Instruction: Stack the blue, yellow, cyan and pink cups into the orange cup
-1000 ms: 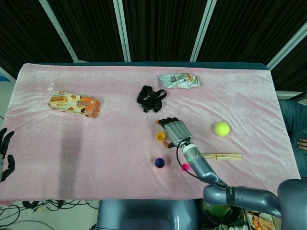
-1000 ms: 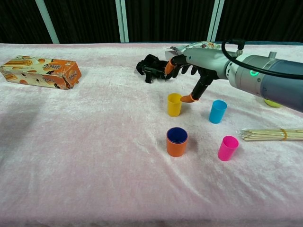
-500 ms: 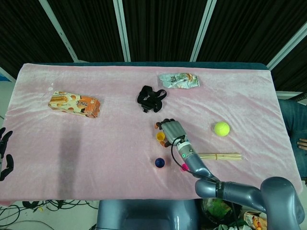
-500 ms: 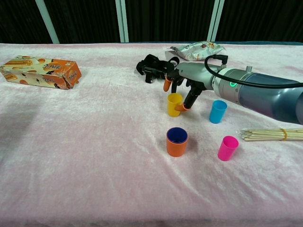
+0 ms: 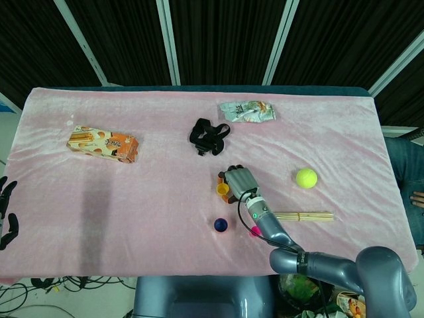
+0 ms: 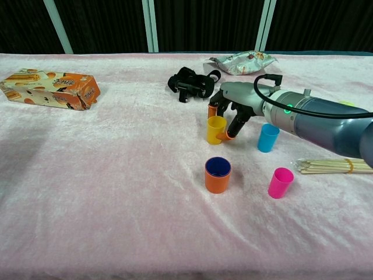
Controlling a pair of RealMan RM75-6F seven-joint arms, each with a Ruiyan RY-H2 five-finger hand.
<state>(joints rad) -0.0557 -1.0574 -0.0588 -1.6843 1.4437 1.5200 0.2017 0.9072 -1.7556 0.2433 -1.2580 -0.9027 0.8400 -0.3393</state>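
Both views show fingers [image 6: 236, 125] touching the yellow cup [image 6: 215, 129].

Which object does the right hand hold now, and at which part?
The right hand grips the yellow cup by its side wall, below the middle.

Bright, even light falls from overhead onto the pink velvety tablecloth [image 5: 165, 199], which shows pale sheen patches. A broad soft shadow darkens its left side. Both views are sharp; the backdrop behind stays nearly black, and the table edges bow slightly.
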